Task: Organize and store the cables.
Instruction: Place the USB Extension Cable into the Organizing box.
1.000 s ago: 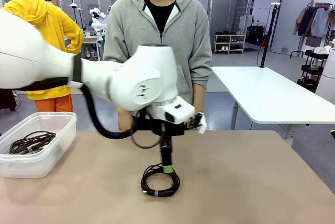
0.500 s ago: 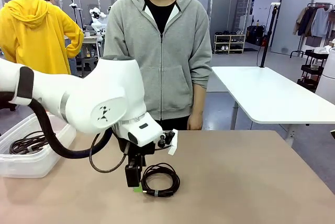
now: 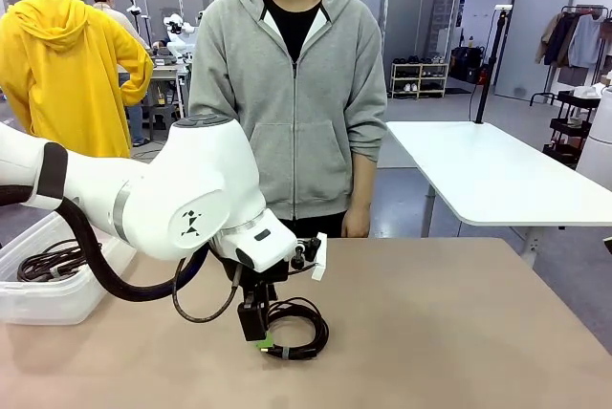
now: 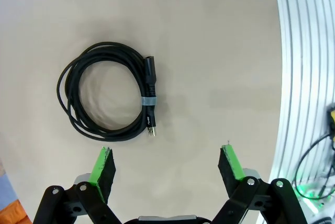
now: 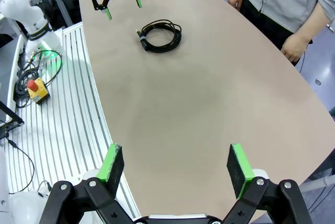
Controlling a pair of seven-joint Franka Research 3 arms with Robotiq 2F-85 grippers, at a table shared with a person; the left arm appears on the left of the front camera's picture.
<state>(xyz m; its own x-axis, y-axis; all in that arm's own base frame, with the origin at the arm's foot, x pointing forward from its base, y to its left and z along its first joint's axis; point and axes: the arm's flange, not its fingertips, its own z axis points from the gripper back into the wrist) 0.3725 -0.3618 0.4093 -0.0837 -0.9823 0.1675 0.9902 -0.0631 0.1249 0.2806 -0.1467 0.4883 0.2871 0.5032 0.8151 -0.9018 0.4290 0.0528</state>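
Since a second ago your left arm has swung back from over the coil toward the robot's side and come down at its near-left edge, while the coil has stayed put. From the front, your left gripper (image 3: 260, 331) hangs low with its green pad just beside the coiled cable (image 3: 294, 328) on the table (image 3: 459, 333); left of the coil, well apart, a clear bin (image 3: 57, 280) already holds another black cable (image 3: 53, 261). The person's hand (image 3: 356, 221) hangs beyond the coil's far side, clear of it. At the left wrist, the jaws stand wide and empty, and the coil (image 4: 107, 98) lies ahead of the left-hand pad (image 4: 103, 169), off-centre, its pale band (image 4: 149, 101) and plug ends on the side nearer the middle. You'd likely do best to shift until the banded side sits between the pads, then descend and pinch across all strands. From the right wrist, your right gripper (image 5: 175, 165) is also spread and empty, far from the coil (image 5: 159, 35).
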